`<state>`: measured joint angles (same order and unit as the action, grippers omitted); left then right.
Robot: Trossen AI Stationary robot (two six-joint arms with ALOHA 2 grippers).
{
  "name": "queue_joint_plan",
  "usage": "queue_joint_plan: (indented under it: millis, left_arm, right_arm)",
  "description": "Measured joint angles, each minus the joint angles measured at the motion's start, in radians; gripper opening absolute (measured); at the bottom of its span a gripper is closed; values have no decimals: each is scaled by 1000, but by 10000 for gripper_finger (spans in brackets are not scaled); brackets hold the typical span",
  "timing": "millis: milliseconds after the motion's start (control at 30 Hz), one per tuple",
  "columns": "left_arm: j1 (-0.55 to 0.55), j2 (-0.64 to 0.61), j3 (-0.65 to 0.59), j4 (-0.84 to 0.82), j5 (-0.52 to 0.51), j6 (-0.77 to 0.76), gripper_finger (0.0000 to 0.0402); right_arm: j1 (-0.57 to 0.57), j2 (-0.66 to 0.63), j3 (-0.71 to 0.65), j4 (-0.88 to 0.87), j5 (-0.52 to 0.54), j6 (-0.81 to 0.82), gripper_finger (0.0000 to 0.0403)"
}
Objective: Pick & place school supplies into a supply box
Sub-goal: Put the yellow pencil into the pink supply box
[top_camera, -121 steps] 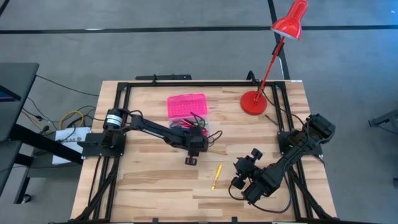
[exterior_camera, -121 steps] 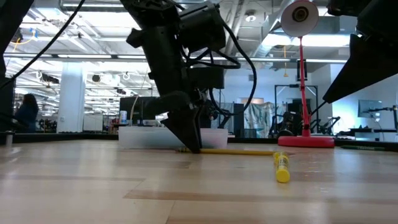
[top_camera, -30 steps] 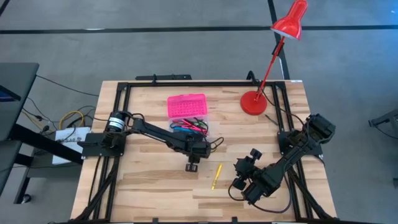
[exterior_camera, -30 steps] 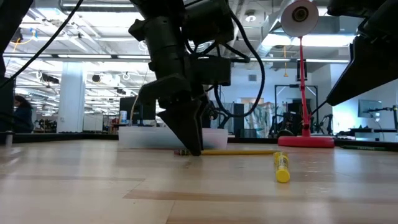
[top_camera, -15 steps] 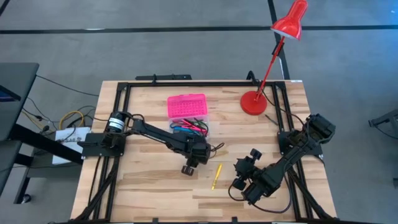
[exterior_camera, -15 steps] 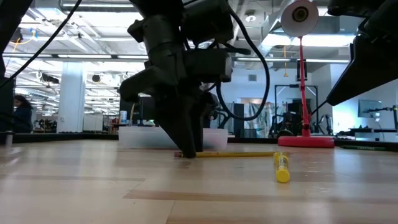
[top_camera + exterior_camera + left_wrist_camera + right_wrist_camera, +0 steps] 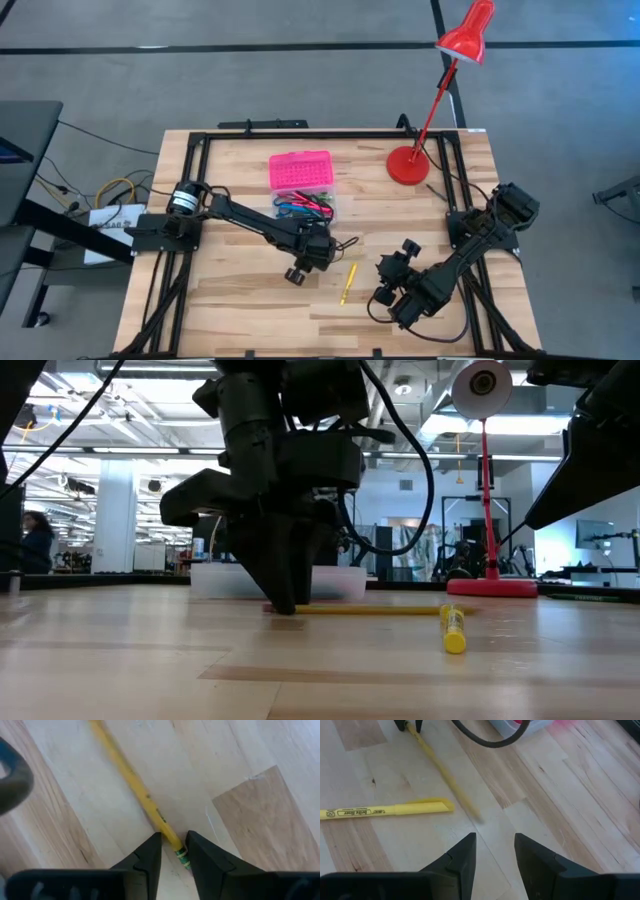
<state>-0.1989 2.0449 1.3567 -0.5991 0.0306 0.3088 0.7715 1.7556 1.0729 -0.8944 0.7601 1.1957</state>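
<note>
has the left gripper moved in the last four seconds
Yes. In the high view the left gripper has moved away from the supply box toward the table's near edge; its fingers now straddle the yellow pencil.

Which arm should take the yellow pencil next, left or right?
Left. Its tool already straddles the yellow pencil at its end, fingers down at the table, and the supply box lies on the left arm's side. The right tool hangs open, farther off, nearer the yellow highlighter.
</note>
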Motion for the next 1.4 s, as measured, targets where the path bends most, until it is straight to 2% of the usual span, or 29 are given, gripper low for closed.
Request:
queue_joint_plan:
  millis: [200,333,700,1233,1400]
  left_arm:
    - [0,0,-1,-9,-1,3,43]
    - [0,0,-1,-2,-4,-21,30]
    - [1,1,-4,52,-39,-202,38]
    - [3,6,-6,140,-45,-212,39]
    - [3,7,-6,152,-50,-212,56]
  right_arm:
    - [0,0,0,0,0,0,127]
    - [0,0,0,3,0,0,127]
    - [0,0,0,10,1,0,127]
    - [0,0,0,10,1,-1,127]
    - [0,0,0,10,1,-1,127]
